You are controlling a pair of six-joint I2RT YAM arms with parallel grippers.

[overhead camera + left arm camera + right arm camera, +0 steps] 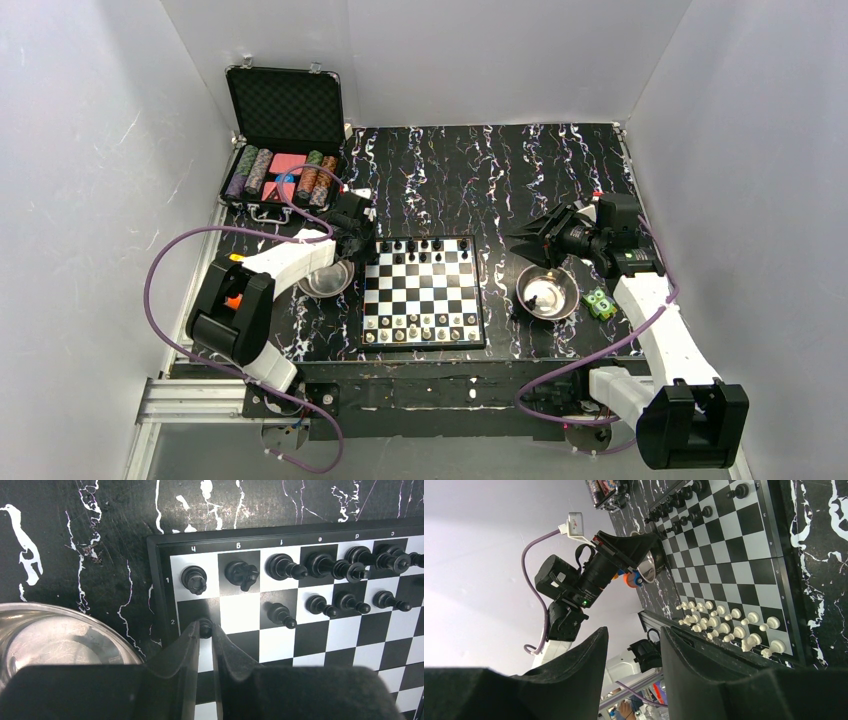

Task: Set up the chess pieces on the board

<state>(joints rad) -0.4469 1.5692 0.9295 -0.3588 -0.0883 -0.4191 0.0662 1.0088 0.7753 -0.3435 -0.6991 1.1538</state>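
Note:
The board (422, 292) lies at the table's middle. Black pieces (425, 245) stand in its two far rows and white pieces (420, 325) fill its two near rows. My left gripper (365, 243) is at the board's far left corner. In the left wrist view it (205, 628) is shut on a black pawn (205, 628) over the edge square marked 2 of the board (350, 630). I cannot tell whether the pawn touches it. My right gripper (520, 240) hangs open and empty right of the board, turned sideways in its wrist view (634, 629).
A steel bowl (327, 278) sits left of the board and another (547, 291) to its right. A small green object (600, 303) lies by the right bowl. An open black case (285, 130) with poker chips stands at the back left.

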